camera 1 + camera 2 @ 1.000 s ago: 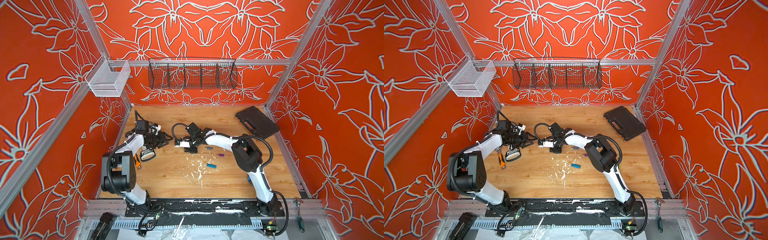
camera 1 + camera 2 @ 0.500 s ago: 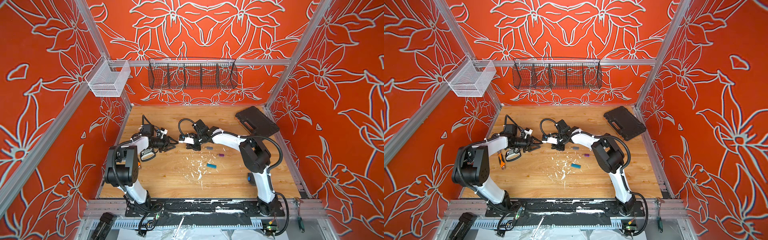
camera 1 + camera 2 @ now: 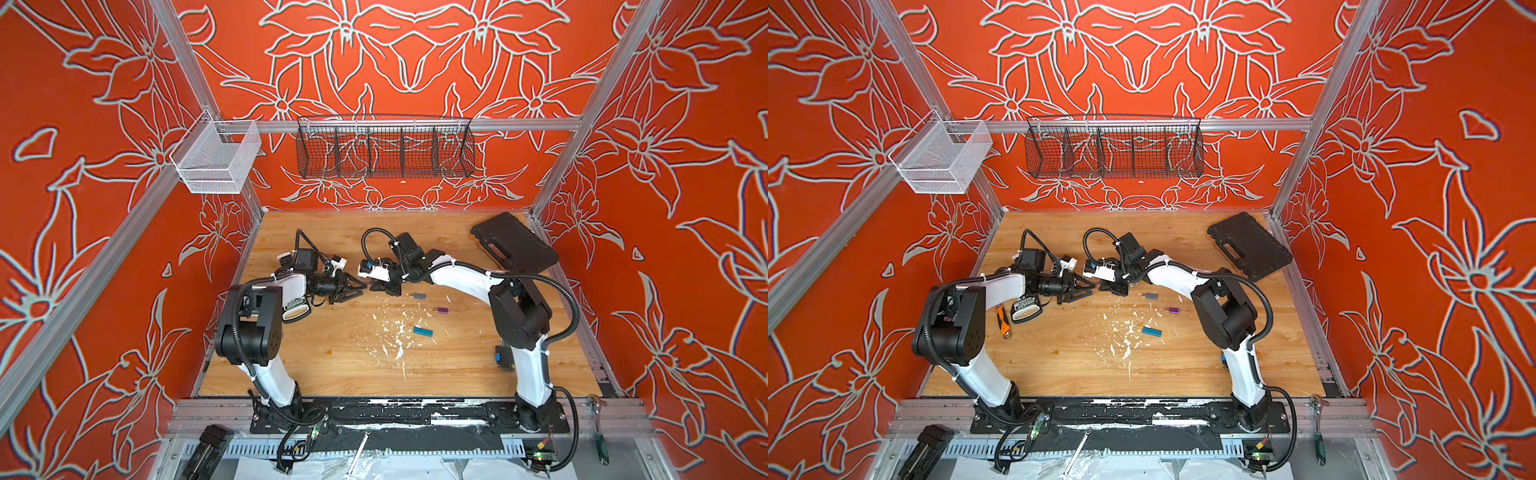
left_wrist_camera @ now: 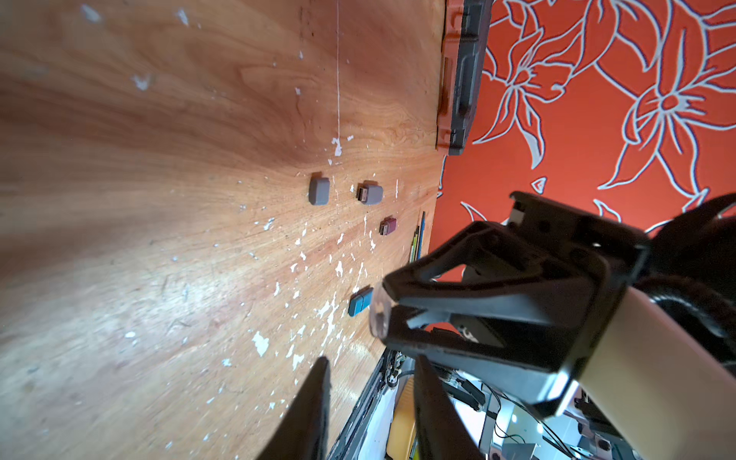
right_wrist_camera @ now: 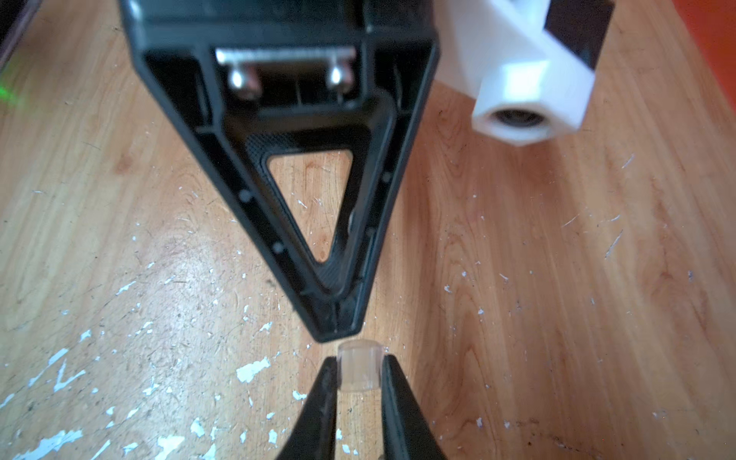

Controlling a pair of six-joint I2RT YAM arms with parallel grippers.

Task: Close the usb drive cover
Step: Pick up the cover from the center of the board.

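Note:
My right gripper (image 5: pixel 360 360) is shut on a small clear cover (image 5: pixel 359 370), pinched at its fingertips just above the wooden table. In the left wrist view the same cover (image 4: pixel 378 310) shows at the tip of the right gripper's fingers (image 4: pixel 458 302). My left gripper (image 3: pixel 363 288) points at it tip to tip in both top views, almost touching. Its fingers (image 4: pixel 314 402) stand a little apart with nothing between them. A grey usb drive (image 4: pixel 370 192) and a purple one (image 4: pixel 388 226) lie with bare plugs, and a blue one (image 4: pixel 360 303) nearer.
A loose grey cap (image 4: pixel 318 190) lies beside the grey drive. A black case (image 3: pixel 513 245) sits at the back right, a tape measure (image 3: pixel 296 307) and an orange cutter (image 3: pixel 1003 322) under the left arm. White paint flecks (image 3: pixel 395 332) mark the middle of the table.
My left gripper has swung right, up to the right gripper's tips, and its fingers have drawn closer together. The right gripper has kept its hold on the clear cover.

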